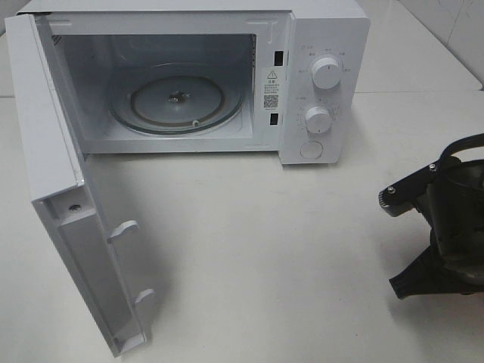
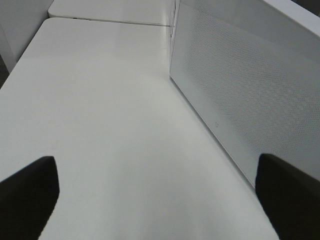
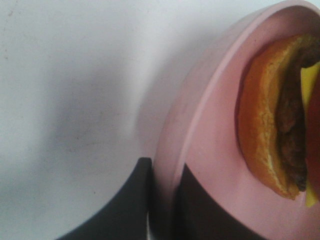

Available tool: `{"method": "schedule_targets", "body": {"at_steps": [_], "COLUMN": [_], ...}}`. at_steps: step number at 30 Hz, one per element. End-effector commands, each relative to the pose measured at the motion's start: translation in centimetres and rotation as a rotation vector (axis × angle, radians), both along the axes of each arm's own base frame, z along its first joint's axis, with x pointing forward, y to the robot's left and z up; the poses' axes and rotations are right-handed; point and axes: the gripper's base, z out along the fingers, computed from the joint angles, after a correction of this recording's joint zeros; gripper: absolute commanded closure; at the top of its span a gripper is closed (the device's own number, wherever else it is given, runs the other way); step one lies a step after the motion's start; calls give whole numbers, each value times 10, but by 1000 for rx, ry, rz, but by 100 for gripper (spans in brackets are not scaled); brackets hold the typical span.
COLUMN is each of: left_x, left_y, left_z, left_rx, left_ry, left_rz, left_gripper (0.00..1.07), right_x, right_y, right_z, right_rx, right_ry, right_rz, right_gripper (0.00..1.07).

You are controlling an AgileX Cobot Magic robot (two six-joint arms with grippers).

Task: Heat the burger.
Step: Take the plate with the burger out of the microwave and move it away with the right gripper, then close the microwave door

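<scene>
In the right wrist view the burger point(image 3: 270, 115), with a golden-brown bun, dark patty and yellow cheese, lies on a round pink plate point(image 3: 210, 135). My right gripper point(image 3: 165, 172) is shut on the plate's rim, one finger on each side of it. The plate appears lifted off the white table. In the exterior view only my right arm point(image 1: 442, 219) shows at the right edge; the plate and burger are out of that view. My left gripper point(image 2: 160, 200) is open and empty over the table beside the microwave door point(image 2: 240, 90).
A white microwave point(image 1: 321, 83) stands at the back with its door point(image 1: 68, 212) swung wide open to the left. Its glass turntable point(image 1: 178, 98) holds nothing. Two knobs sit on its right panel. The white table point(image 1: 265, 249) lies in front.
</scene>
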Motion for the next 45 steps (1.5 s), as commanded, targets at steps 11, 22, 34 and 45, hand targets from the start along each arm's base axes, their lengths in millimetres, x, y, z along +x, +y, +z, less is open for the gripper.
{"method": "schedule_targets", "body": {"at_steps": [11,22,34,45], "left_x": [-2,-2,-2,-2], "left_y": [-1,-1,-1,-1], "left_z": [0,0,0,0], "left_rx": [-5,-5,-5,-5], "left_ry": [-22,-22,-22,-22], "left_rz": [0,0,0,0], "left_gripper": [6,6,6,6], "right_x": [17,15,21,-7], "right_y": [-16,-12,2,7], "right_z": [-29,-27,28,115], "right_rx": [-87,-76,97,406], "right_ry": [31,68,46,-75], "right_rz": [-33,-81,3,264], "right_gripper": [99,58,53,50]}}
